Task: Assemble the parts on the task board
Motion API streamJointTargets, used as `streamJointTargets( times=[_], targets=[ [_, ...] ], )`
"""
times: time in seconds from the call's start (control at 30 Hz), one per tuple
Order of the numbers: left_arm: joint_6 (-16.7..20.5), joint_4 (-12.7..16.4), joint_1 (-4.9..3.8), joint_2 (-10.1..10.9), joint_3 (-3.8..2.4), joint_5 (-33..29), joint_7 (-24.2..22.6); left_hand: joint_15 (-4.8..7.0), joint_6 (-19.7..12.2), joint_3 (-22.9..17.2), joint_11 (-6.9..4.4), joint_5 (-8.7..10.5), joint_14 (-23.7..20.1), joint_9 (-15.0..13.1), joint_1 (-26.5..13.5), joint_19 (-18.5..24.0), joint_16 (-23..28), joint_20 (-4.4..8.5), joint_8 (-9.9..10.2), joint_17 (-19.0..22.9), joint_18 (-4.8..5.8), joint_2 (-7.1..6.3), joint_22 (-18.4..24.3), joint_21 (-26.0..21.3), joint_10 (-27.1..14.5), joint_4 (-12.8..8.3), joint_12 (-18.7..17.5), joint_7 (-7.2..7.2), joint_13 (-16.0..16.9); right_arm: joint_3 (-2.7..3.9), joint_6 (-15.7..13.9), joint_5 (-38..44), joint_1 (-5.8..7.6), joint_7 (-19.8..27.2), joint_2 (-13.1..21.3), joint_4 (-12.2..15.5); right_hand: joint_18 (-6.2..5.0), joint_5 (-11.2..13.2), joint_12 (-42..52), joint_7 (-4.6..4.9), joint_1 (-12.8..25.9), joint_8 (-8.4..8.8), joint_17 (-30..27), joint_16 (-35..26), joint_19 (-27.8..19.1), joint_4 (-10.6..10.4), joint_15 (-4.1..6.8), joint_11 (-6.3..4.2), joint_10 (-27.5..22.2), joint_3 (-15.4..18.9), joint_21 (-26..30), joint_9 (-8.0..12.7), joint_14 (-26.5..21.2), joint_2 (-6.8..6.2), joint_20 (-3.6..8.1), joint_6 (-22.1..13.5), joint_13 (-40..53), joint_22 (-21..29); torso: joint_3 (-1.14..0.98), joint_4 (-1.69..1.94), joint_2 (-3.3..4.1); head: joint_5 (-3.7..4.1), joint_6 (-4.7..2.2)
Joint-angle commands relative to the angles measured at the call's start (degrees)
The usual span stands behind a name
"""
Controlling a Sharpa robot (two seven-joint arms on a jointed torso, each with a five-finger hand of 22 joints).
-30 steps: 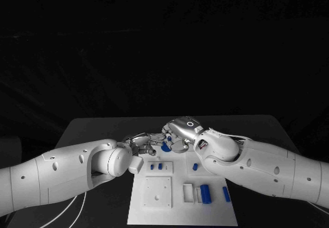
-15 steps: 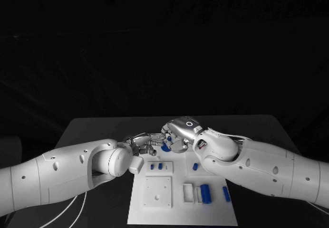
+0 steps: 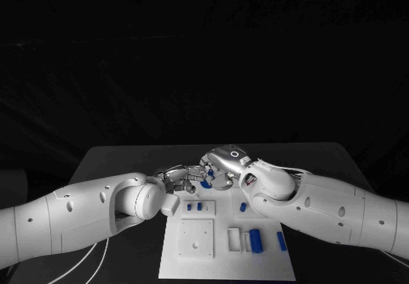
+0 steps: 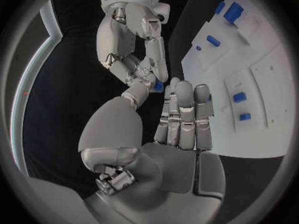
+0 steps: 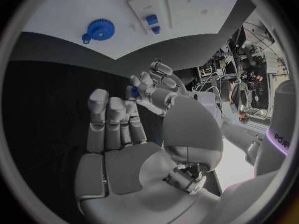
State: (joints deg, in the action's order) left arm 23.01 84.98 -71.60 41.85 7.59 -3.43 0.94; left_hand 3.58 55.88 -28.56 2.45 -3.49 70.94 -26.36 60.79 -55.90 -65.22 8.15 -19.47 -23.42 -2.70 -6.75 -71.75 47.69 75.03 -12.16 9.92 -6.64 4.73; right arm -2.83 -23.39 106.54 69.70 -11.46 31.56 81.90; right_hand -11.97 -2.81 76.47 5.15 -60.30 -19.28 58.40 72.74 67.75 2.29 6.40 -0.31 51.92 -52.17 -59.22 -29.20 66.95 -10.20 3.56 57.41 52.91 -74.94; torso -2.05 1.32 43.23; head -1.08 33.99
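Left robot hand (image 3: 181,180) and right robot hand (image 3: 220,168) meet over the task board's (image 3: 256,266) far edge, fingertips pinching one small blue part (image 3: 206,184) between them. Judged step: a hand-to-hand transfer; next, one hand must release cleanly.

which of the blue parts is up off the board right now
The small blue part caught between the fingertips of the left hand and the right hand; every other blue piece rests on the task board.
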Motion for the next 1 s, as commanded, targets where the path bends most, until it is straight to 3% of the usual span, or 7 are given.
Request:
streamJointTargets(
  times=[0.03, 0.13, 0.3, 0.33, 0.77, 0.87, 1.0],
  targets=[
    [-0.4, 0.1, -0.02, -0.1, -0.03, -0.6, -1.7, 0.5, 0.5, -0.7, -0.1, -0.58, -0.1, 0.1, 0.4, -0.1, 0.3, 1.21, -0.4, -0.1, -2.07, 1.36, -0.1, -0.2, 0.5, -0.1, -0.2, 0.16, 0.1, 0.03, 0.7, 0.7, -0.01, 0.4, 0.0, 0.1, -3.03, 0.0, 0.1, 0.57, -0.5, -0.19, -0.1, -0.2, 0.1, -0.4, 0.1, -0.16, 0.4, 0.0, -0.1, -0.1, 0.3, -0.06, 0.08, 1.1, -0.1, -0.6, 0.0, -0.01, 0.01, -0.08, 0.02],
    [-0.3, 0.0, -0.02, -0.1, -0.03, -0.6, -2.0, 0.51, 0.8, -1.9, -0.1, -0.04, -0.3, 0.3, 1.2, 0.1, 0.5, 1.21, -0.3, -0.3, -1.8, 2.29, -0.3, -0.3, 0.8, -0.5, -0.5, 0.22, 0.1, 0.02, 0.8, 0.6, -0.01, 0.4, 0.0, 0.2, -3.03, 0.0, 0.1, 0.57, -0.5, -0.19, -0.1, -0.2, 0.1, -0.4, 0.1, -0.16, 0.4, 0.0, -0.1, -0.1, 0.3, -0.07, 0.08, 1.1, -0.1, -0.6, -0.03, -0.01, 0.0, -0.08, 0.06],
    [-0.3, 0.0, -0.02, -0.1, -0.03, -0.7, -2.3, 0.53, 1.0, -2.7, -0.13, 0.13, -0.3, 0.4, 1.5, 0.1, 0.6, 1.26, -0.3, -0.3, -1.72, 2.58, -0.4, -0.3, 1.0, -0.4, -0.6, 0.28, 0.2, 0.02, 0.8, 0.4, -0.01, 0.4, -0.1, 0.3, -3.03, 0.0, 0.1, 0.57, -0.5, -0.19, -0.1, -0.2, 0.1, -0.4, 0.1, -0.16, 0.4, 0.0, -0.1, -0.1, 0.3, -0.08, 0.08, 1.1, -0.1, -0.6, -0.03, -0.01, -0.01, -0.09, 0.07],
    [-0.3, 0.0, -0.02, -0.1, -0.03, -0.7, -2.4, 0.67, 1.5, -3.8, -0.26, 0.22, -0.3, 0.3, 2.1, 0.2, 0.7, 1.28, -0.6, -0.4, -1.64, 3.39, -0.4, -0.4, 1.5, -0.3, -0.5, 0.54, 0.3, 0.02, 0.8, 0.4, -0.01, 0.4, -0.1, 0.3, -3.03, 0.0, 0.1, 0.57, -0.5, -0.19, -0.1, -0.2, 0.1, -0.5, 0.1, -0.16, 0.4, 0.0, -0.1, -0.1, 0.3, -0.09, 0.08, 1.1, -0.1, -0.6, -0.03, -0.01, -0.01, -0.09, 0.07],
    [-0.5, -0.1, -0.02, 0.0, -0.03, -0.7, -2.5, 0.83, 2.3, -6.9, -0.46, 0.48, -0.2, 0.3, 2.5, 0.2, 0.9, 1.49, -0.9, -0.9, -1.26, 3.91, -0.9, -0.3, 2.5, 0.6, -0.7, 0.82, 0.5, 0.02, 0.6, -0.1, -0.01, 0.5, 0.0, 0.2, -3.03, 0.0, 0.1, 0.6, -0.6, -0.12, -0.1, -0.3, 0.1, -0.6, 0.09, -0.14, 0.4, 0.0, -0.1, 0.0, 0.2, -0.35, 0.06, 1.0, -0.1, -0.6, -0.02, -0.01, 0.0, -0.18, 0.08],
    [-0.6, -0.1, -0.02, 0.0, -0.03, -0.7, -2.5, 0.85, 2.4, -7.0, -0.49, 0.48, -0.2, 0.3, 2.4, 0.2, 0.9, 1.51, -0.9, -0.9, -1.24, 4.06, -0.9, -0.3, 2.6, 0.7, -0.7, 0.86, 0.5, 0.02, 0.3, -0.8, 0.0, 0.6, 0.1, 0.1, -3.03, 0.0, -0.1, 0.74, -0.8, 0.15, -0.2, -0.4, 0.0, -0.6, -0.01, -0.02, 0.2, 0.0, 0.1, 0.1, 0.1, -1.06, 0.08, 0.5, -0.1, -0.5, -0.02, -0.04, 0.01, -0.25, 0.12],
    [-0.8, -0.1, -0.02, 0.0, -0.03, -0.7, -2.5, 0.89, 2.5, -7.2, -0.53, 0.48, -0.2, 0.2, 2.5, 0.2, 0.9, 1.54, -1.0, -0.9, -1.21, 4.13, -1.0, -0.4, 2.8, 0.6, -0.7, 0.91, 0.6, 0.02, -0.2, -1.3, 0.0, 0.3, 0.1, -0.1, -3.03, 0.0, -0.5, 1.62, -1.0, 1.6, -0.3, -0.8, -0.4, -0.7, -0.72, 0.76, -0.4, 0.2, 0.5, 0.8, -0.3, -4.27, 0.09, -2.0, -0.2, -0.4, 0.0, -0.04, -0.01, -0.23, 0.09]
  ],
)
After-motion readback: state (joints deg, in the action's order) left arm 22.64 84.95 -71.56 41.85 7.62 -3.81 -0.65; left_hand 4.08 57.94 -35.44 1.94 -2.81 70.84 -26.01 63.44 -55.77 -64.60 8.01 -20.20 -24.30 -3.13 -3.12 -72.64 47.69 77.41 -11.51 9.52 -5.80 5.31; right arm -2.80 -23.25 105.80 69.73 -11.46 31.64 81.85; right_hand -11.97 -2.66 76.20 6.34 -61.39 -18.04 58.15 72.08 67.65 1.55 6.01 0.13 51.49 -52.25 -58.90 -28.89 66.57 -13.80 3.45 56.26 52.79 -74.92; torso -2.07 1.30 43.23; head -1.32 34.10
